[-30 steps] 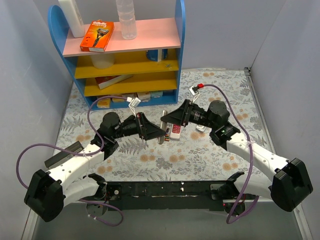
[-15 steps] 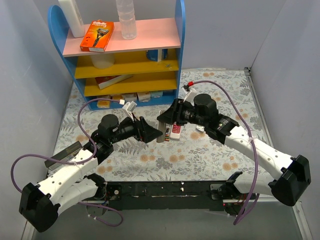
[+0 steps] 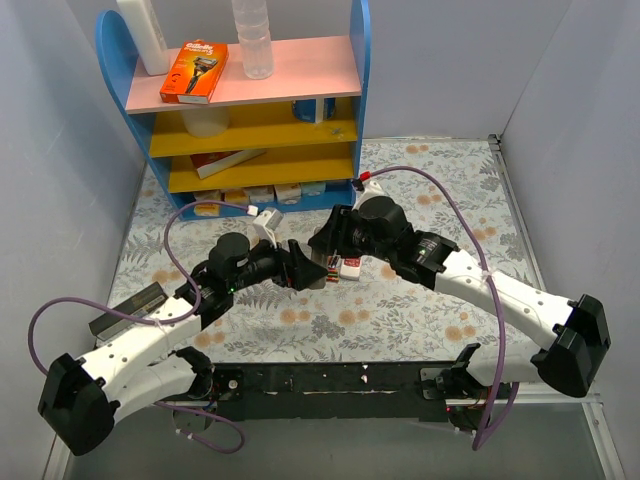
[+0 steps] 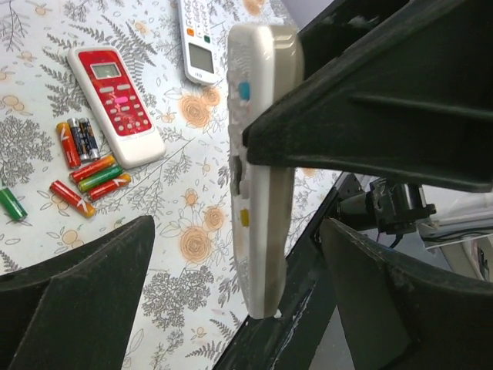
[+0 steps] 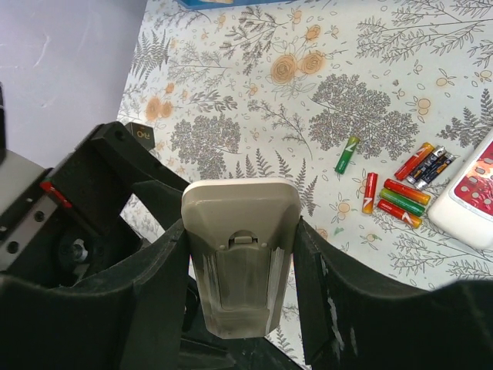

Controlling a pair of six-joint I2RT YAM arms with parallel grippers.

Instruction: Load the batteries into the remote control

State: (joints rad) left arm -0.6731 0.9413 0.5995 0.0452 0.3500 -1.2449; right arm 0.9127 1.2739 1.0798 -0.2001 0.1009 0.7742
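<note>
Slim white plastic remote control, cover on, gripped by right claw; left claw agape; handover to left claw likely next

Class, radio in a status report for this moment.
Right gripper shut on remote control, aloft. Left gripper open, facing it. Batteries loose on table by red remote.

From above, the jaws hide most of the remote control. Picture edges cut off the red-and-white remote and the narrower white remote.
</note>
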